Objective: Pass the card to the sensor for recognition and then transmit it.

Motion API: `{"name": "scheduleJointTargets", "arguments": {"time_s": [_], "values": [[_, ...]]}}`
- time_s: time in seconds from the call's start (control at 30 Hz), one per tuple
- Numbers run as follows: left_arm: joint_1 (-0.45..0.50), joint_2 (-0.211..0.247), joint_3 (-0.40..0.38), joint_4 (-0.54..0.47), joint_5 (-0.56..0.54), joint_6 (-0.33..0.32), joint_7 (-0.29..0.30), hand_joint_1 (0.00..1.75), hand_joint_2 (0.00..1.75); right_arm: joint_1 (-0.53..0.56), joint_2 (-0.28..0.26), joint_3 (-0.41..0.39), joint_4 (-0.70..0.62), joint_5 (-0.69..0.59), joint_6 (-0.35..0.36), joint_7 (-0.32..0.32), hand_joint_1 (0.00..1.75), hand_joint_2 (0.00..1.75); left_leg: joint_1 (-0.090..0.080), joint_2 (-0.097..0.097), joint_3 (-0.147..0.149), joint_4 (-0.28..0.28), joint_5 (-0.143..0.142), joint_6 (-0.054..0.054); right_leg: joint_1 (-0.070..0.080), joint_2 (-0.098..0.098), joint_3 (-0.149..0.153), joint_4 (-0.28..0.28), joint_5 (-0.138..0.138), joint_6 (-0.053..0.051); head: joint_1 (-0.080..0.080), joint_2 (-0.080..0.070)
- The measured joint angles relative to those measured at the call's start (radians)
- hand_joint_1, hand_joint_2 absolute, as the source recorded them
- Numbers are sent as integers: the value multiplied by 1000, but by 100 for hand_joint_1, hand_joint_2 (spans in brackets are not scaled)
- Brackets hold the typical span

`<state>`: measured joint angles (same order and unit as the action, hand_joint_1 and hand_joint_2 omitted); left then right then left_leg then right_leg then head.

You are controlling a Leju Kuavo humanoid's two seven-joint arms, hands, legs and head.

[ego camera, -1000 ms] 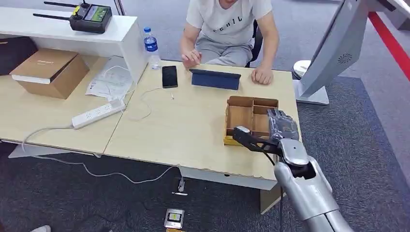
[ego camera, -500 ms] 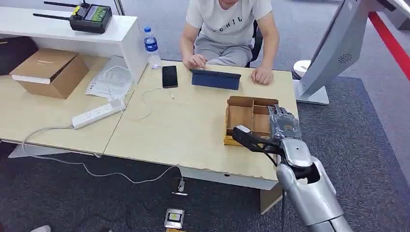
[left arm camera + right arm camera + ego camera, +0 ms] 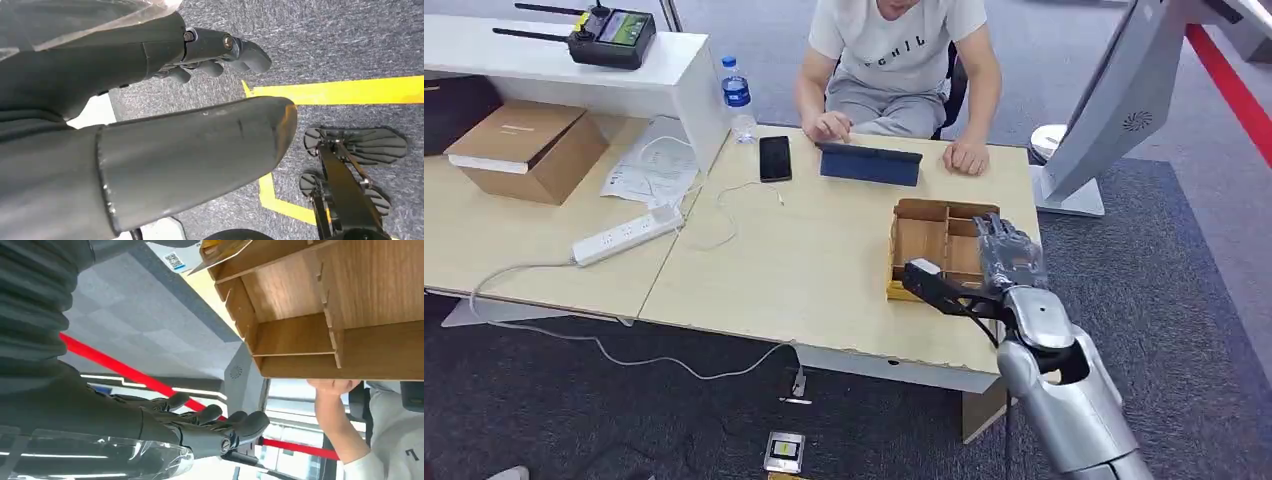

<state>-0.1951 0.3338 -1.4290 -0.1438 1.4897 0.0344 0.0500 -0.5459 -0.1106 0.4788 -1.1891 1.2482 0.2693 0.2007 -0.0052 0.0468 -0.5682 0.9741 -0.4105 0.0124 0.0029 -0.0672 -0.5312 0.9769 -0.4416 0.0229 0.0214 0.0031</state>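
1. The robot's right hand [image 3: 1009, 255] hangs above the right side of the wooden divided box [image 3: 921, 240], at the right end of the light wood table [image 3: 804, 270]. Its dark fingers [image 3: 220, 420] are spread apart and hold nothing.
2. From the right wrist, the compartments of the box open toward the camera, and a yellowish card [image 3: 222, 251] sits at the near end of the box. The hand is apart from it.
3. The left hand [image 3: 220, 50] hangs over dark grey carpet crossed by a yellow floor line [image 3: 345, 90]. Its fingers are curled slightly inward, with nothing between them and the thick thumb.
4. A person [image 3: 894, 60] sits at the far side of the table, both hands resting on the tabletop beside a dark blue tablet case [image 3: 869, 163].
5. Left of the tablet case lies a black phone [image 3: 774, 158]; farther left are a water bottle [image 3: 737, 95], a white power strip [image 3: 627, 235] and a cardboard box [image 3: 524, 148].
6. On the floor, near the table's front edge, lies a small device [image 3: 784, 452].
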Motion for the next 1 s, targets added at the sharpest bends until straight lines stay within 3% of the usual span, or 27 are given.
{"name": "scheduleJointTargets", "arguments": {"time_s": [0.5, 1.0], "values": [[-1, 0, 0, 0, -6, 0, 6, 0, 0, -2, -4, 5, 92, -11, -44, -3, 0, 175, 0, 0, 0, 0, 0, 0, 0, 0, 0, 0, 0, 0, 0, 0], [-1, 1, 0, 0, -19, -8, 3, 0, 0, -8, -13, 5, 137, -24, -37, -3, 0, 175, 0, 0, 0, 0, 0, 0, 0, 0, 0, 0, 0, 0, 0, 0]]}}
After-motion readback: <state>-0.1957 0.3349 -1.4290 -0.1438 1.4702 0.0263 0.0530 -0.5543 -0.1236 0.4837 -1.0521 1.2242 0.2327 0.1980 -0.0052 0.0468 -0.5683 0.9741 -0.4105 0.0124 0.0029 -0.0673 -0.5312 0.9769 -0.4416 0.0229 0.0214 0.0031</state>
